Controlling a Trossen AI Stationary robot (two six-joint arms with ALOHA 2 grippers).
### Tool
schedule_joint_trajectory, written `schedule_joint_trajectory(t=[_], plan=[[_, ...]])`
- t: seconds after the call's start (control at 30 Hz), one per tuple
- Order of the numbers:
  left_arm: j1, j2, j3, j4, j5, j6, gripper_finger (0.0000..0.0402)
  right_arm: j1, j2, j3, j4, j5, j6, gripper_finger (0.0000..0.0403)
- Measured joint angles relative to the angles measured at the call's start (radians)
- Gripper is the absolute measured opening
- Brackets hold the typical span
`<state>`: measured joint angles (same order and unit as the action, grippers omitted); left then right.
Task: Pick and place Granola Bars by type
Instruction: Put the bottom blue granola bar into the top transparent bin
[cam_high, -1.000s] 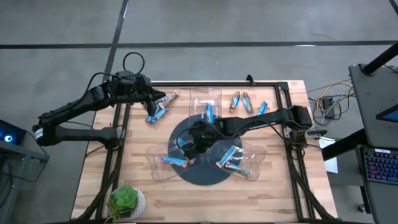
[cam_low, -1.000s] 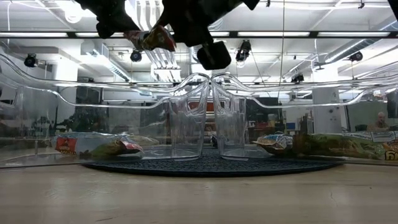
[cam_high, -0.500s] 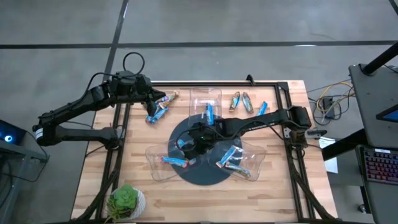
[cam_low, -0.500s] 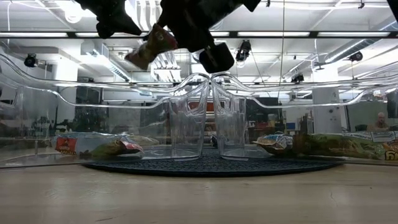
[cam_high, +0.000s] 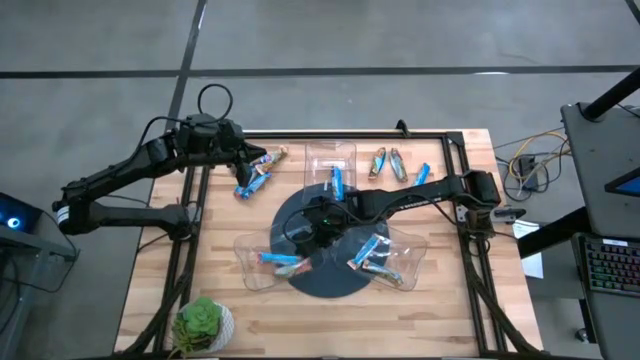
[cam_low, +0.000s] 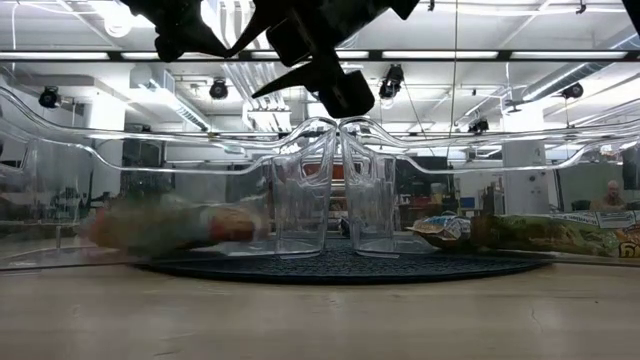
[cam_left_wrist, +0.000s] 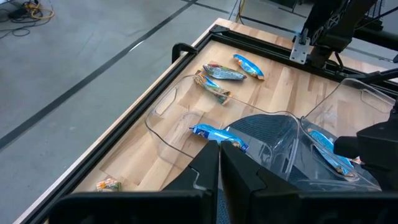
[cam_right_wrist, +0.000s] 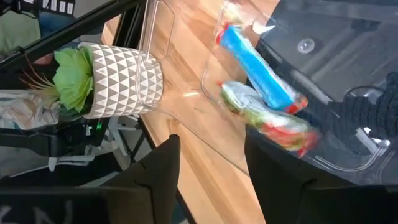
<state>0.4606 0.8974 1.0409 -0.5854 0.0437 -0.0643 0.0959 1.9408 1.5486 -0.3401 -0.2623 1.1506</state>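
My right gripper (cam_high: 312, 226) hangs open and holds nothing, over the clear near-left tray (cam_high: 250, 268) at the edge of the round dark mat (cam_high: 335, 280). Its fingers (cam_right_wrist: 155, 180) stand well apart. Below them a tan, green and red granola bar (cam_right_wrist: 267, 121) lies blurred in that tray beside a blue bar (cam_right_wrist: 258, 65). The low view shows the same bar as a blur (cam_low: 175, 222) on the tray floor. My left gripper (cam_left_wrist: 219, 177) is shut and holds nothing, above loose bars (cam_high: 252, 178) at the table's far left.
The far tray (cam_high: 332, 155) holds a blue bar, and the near-right tray (cam_high: 400, 262) holds several bars. More bars (cam_high: 390, 163) lie loose at the far right. A potted plant (cam_high: 203, 325) stands at the near left corner. Black frame rails (cam_high: 190, 240) run along the table's sides.
My right gripper has opened while staying in place and has let go of the tan bar. The bar tipped down out of the fingers and has fallen into the near-left tray beside the blue bar.
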Motion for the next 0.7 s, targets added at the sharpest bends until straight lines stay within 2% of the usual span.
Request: schedule_joint_trajectory(t=[0.43, 0.57, 0.7], plan=[[0.000, 0.000, 0.000, 0.000, 0.000, 0.000, 0.0000, -0.003, -0.008, 0.000, 0.004, 0.003, -0.069, 0.0163], [0.000, 0.000, 0.000, 0.001, 0.000, 0.000, 0.0000, -0.005, -0.034, 0.000, -0.001, 0.003, -0.110, 0.0144], [0.000, 0.000, 0.000, 0.001, 0.000, 0.001, 0.0000, -0.010, -0.067, 0.000, -0.017, 0.003, -0.158, 0.0108]])
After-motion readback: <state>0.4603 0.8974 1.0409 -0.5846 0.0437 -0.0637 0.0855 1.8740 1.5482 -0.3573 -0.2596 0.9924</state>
